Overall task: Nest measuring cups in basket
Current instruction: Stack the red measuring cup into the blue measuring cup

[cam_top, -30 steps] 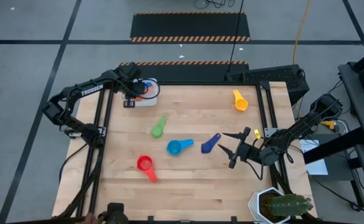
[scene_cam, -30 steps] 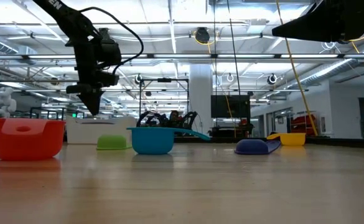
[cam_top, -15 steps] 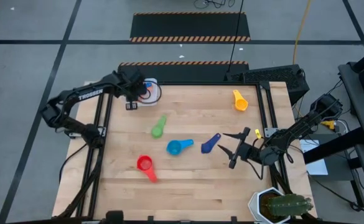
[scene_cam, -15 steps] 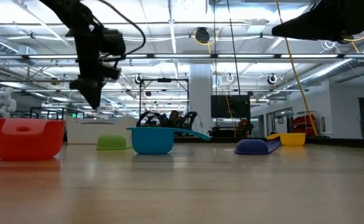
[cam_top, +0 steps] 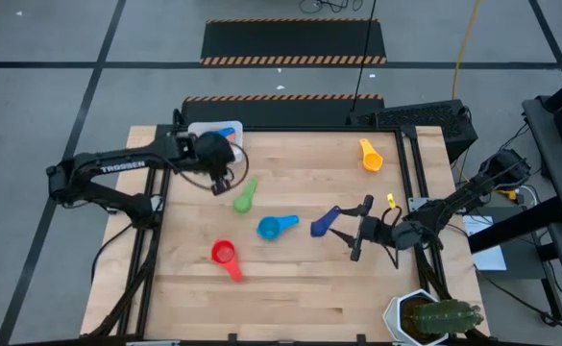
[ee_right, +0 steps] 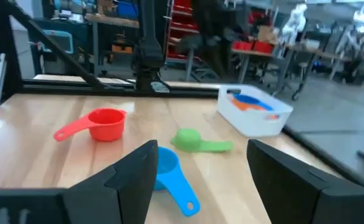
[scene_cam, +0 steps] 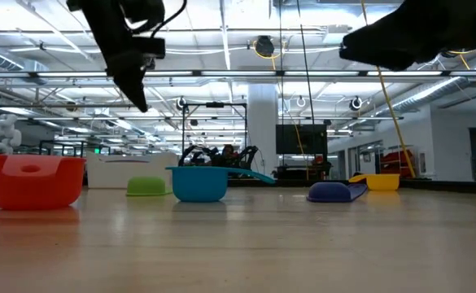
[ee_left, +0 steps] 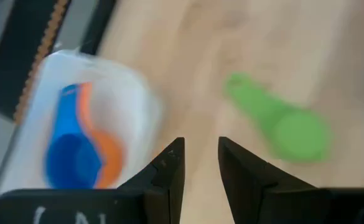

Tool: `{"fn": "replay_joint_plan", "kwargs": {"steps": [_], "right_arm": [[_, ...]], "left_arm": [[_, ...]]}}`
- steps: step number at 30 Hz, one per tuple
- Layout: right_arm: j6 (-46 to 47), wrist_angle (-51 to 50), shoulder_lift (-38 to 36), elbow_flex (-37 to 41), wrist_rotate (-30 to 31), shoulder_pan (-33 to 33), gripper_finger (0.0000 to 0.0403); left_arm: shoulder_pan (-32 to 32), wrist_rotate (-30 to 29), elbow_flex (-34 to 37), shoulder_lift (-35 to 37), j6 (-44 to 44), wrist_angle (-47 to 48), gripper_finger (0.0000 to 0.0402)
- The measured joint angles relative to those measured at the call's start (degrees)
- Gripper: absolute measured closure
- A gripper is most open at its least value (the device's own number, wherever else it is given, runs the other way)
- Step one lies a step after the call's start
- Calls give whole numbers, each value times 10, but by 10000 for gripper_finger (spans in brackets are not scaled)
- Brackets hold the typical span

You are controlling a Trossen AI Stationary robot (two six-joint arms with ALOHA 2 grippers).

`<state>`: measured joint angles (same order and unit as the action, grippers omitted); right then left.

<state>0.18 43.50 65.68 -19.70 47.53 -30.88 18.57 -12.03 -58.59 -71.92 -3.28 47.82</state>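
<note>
Left wrist view: your left gripper (ee_left: 200, 165) is empty, fingers slightly parted, between the basket (ee_left: 135, 99) and the green cup (ee_left: 281, 121). Spread the fingers wider, centre them across the green handle, then descend. The basket, at the table's far-left corner, holds blue and orange cups. The right gripper (cam_top: 350, 234) waits partly open beside the navy cup (cam_top: 326, 221).

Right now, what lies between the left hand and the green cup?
Only bare wood: in the high view, the left hand hangs beside the green cup, with nothing between.
</note>
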Motion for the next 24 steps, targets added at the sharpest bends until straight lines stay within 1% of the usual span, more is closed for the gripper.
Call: {"fn": "replay_joint_plan", "kwargs": {"steps": [3,7,10,15,18,24], "right_arm": [[39,-1,25,0,-15,11,163],[76,-3,60,-6,-31,20,163],[82,-3,86,-24,-45,24,163],[78,-10,125,-64,-91,34,163],[77,-40,141,-87,-119,43,163],[73,-47,163,-100,-147,47,163]], "left_arm": [[-64,-4,0,-6,49,-4,305],[-156,-55,0,-5,104,-24,305],[-221,-88,0,-6,126,-38,305],[-315,-88,0,-6,159,-43,305],[-370,-70,0,-6,185,-38,304],[-489,-54,0,-13,221,-32,303]]}}
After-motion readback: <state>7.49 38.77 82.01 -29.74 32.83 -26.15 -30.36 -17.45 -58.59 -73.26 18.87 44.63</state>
